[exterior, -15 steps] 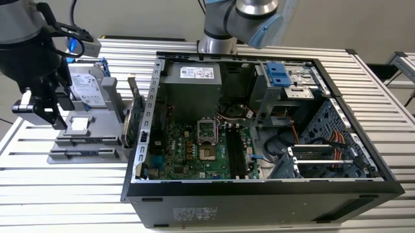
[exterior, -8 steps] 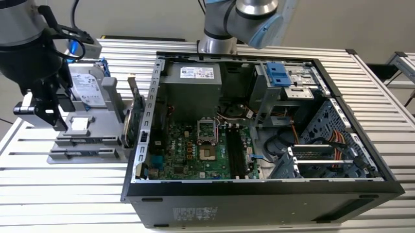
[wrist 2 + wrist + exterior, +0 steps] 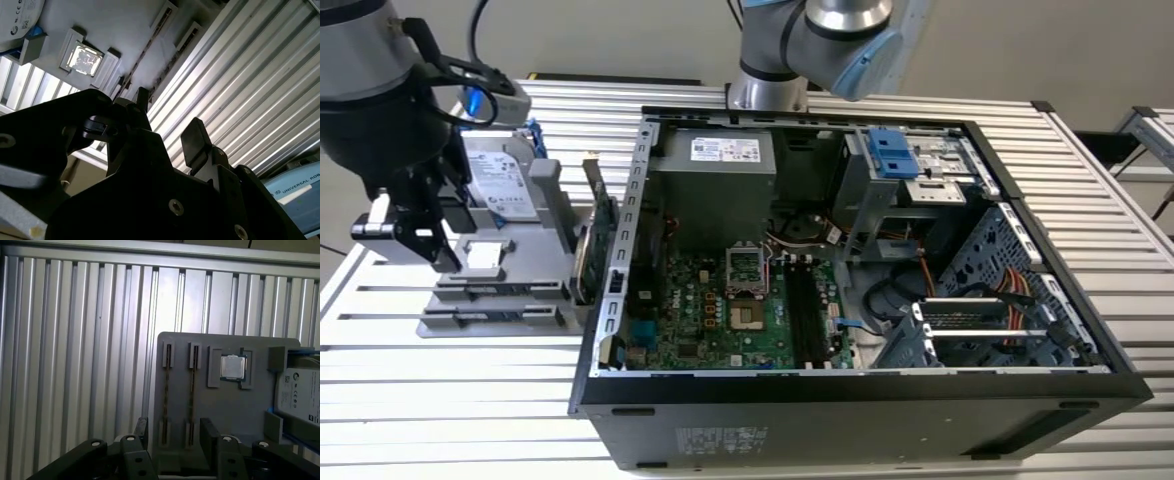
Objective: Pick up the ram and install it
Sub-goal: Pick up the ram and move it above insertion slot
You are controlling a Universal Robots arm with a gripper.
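I read Gripper spread, empty, over the rack | ram on edge in a rack slot, just beneath the gap between fingers | its long axis crosses their closing line, I judge.

Print on the hard drive and power supply is unreadable.
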